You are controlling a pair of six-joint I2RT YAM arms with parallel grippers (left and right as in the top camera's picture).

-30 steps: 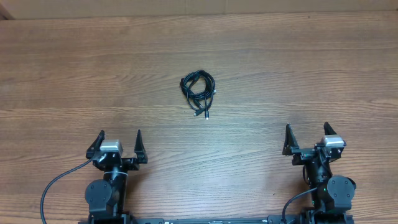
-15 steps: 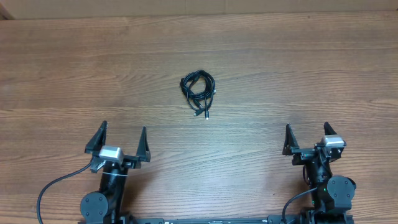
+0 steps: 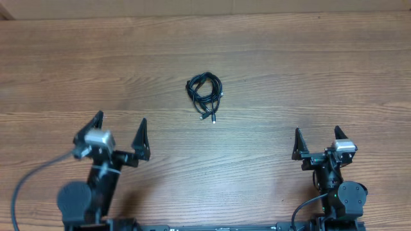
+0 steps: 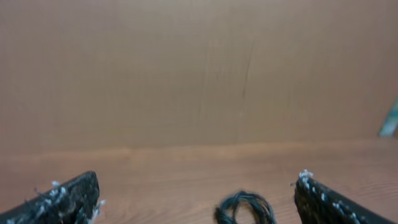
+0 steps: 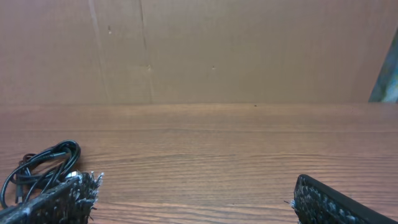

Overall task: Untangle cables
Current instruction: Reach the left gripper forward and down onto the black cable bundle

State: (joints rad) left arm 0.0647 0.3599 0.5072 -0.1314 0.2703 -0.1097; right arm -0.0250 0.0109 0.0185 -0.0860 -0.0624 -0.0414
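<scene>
Left gripper (image 3: pixel 120 122): jaws spread wide, nothing between them, held above the near-left part of the surface (image 3: pixel 334 58) and angled toward the middle. Right gripper (image 3: pixel 316 133): jaws likewise spread and bare, low at the near-right edge, facing straight ahead. Risk, as judged: the cables (image 3: pixel 205 94) were thin, lay flat on the wood and were wound into one compact coil. A descent with jaws this far apart might therefore close on several strands at once and drag the whole bundle rather than free a single cord. A pinch set too shallow might slip off the cord, and one set too low might scrape the gripper on the surface. A pull by one arm alone, with nothing pinning the other side, would likely tighten the knot. Location of item: cables, black, one small knotted bundle with short plug ends trailing toward the near side, at mid-surface. It lay ahead of and to the right of the left gripper, ahead of and to the left of the right gripper, well apart from both and touching neither. Left wrist view: bundle low in frame, between the spread jaws but far beyond them. Right wrist view: bundle at far left, just above the left jaw.
</scene>
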